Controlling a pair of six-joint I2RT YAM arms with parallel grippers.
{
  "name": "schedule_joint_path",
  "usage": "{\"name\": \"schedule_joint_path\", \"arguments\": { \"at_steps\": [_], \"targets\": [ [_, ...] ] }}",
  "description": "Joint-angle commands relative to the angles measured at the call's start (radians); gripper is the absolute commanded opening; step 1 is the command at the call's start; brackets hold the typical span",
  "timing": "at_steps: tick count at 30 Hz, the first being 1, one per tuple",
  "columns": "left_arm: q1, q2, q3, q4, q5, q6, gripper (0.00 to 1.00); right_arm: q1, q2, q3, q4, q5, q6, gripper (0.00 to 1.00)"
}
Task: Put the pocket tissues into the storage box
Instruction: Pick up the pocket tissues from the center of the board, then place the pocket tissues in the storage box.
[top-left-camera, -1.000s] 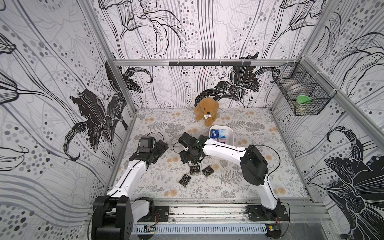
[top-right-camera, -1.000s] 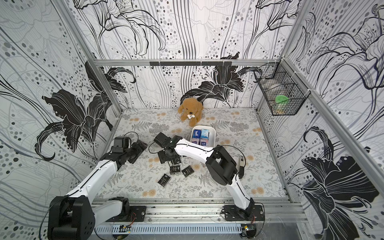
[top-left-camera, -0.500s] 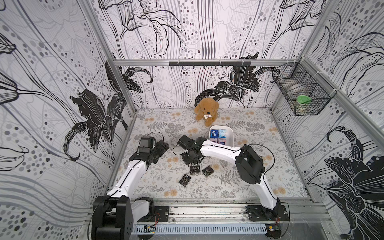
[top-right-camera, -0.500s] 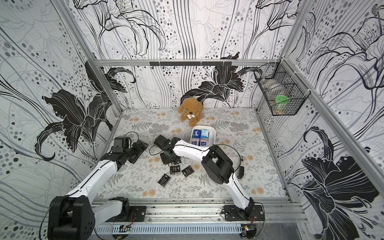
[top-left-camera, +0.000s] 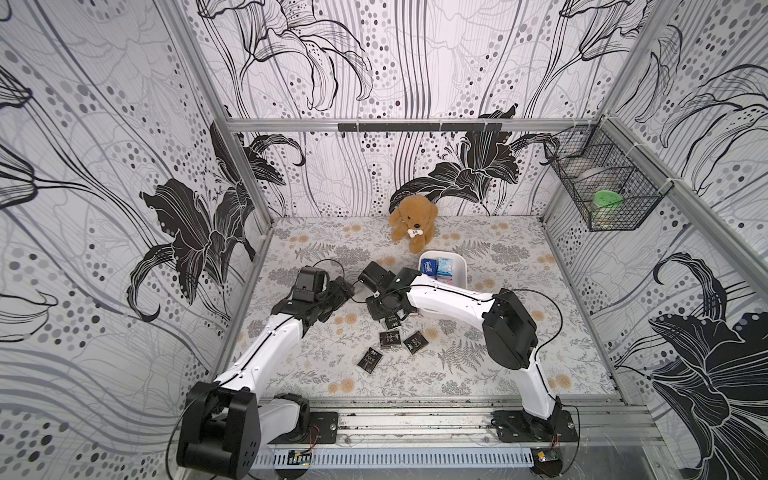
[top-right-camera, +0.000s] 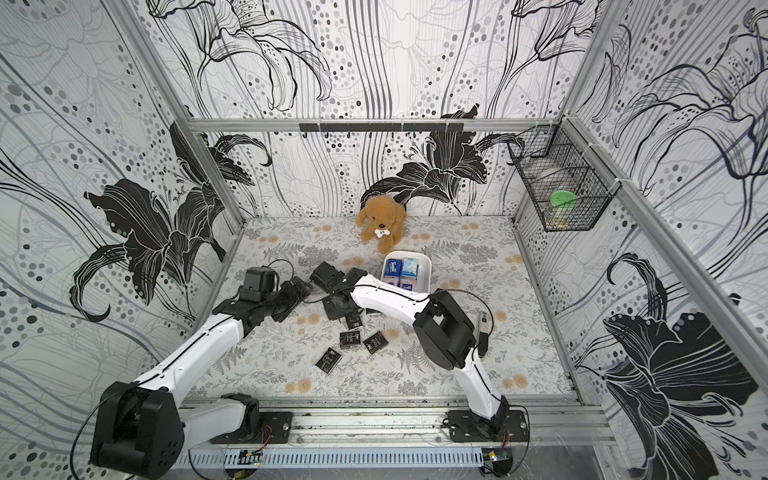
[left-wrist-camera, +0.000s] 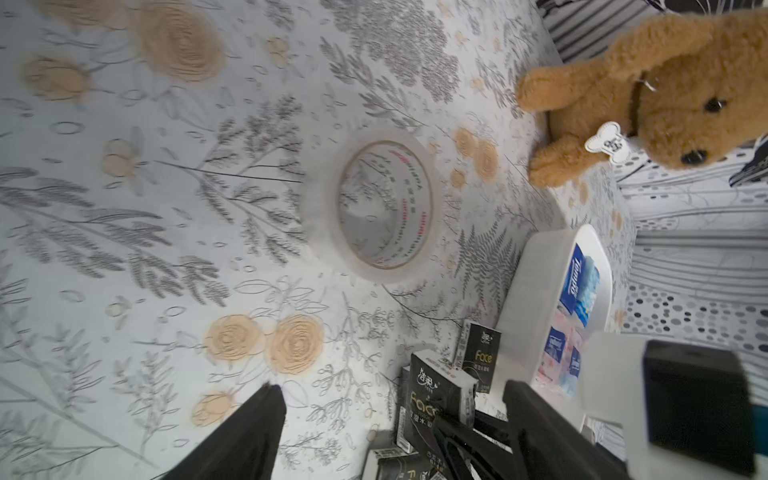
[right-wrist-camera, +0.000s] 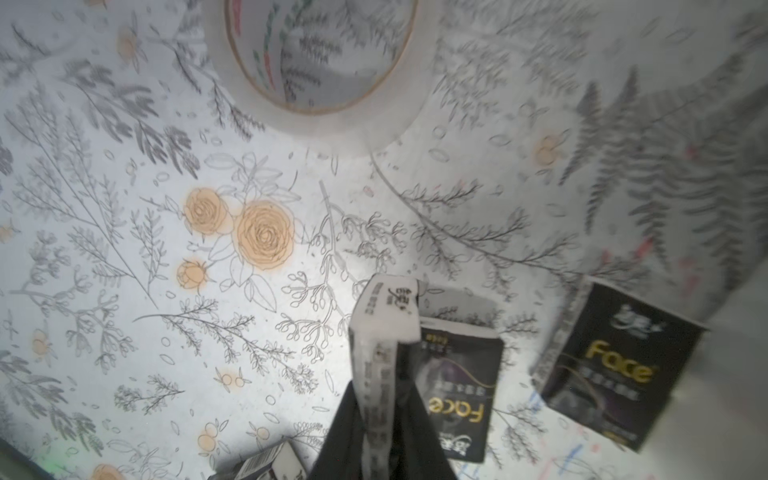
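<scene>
Floral mat (top-left-camera: 557, 357) floors a walled cell. Left gripper (top-left-camera: 341, 291) hovers near the tape roll (left-wrist-camera: 320, 216), jaws apart, holding nothing. Right gripper (top-left-camera: 385, 308) is clamped on a black packet (right-wrist-camera: 382, 316), held edge-on low over the mat: the pick looks made, the carry comes next. That calls for a lift rightward over the low wall of the box (top-left-camera: 462, 266), blue packets (top-left-camera: 430, 266) already inside; another packet (left-wrist-camera: 482, 353) stands just beside that wall. Loose packets (top-left-camera: 390, 338) lie toward the front
</scene>
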Motion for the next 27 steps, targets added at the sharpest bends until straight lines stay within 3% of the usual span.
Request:
{"name": "schedule_joint_path", "arguments": {
  "at_steps": [1, 10, 16, 27],
  "targets": [
    [-0.066, 0.048, 0.059, 0.026, -0.062, 0.013, 0.87, -0.047, -0.089, 0.015, -0.039, 0.083, 0.000, 0.16],
    [-0.173, 0.151, 0.144, 0.021, -0.088, 0.028, 0.87, -0.255, -0.248, -0.136, -0.061, 0.175, 0.014, 0.16],
    [-0.261, 0.191, 0.175, -0.002, -0.124, 0.043, 0.86, -0.425, -0.301, -0.232, -0.039, 0.130, -0.005, 0.17],
    [-0.327, 0.219, 0.225, -0.042, -0.167, 0.079, 0.86, -0.558, -0.205, -0.157, -0.020, 0.094, -0.073, 0.18]
  ]
}}
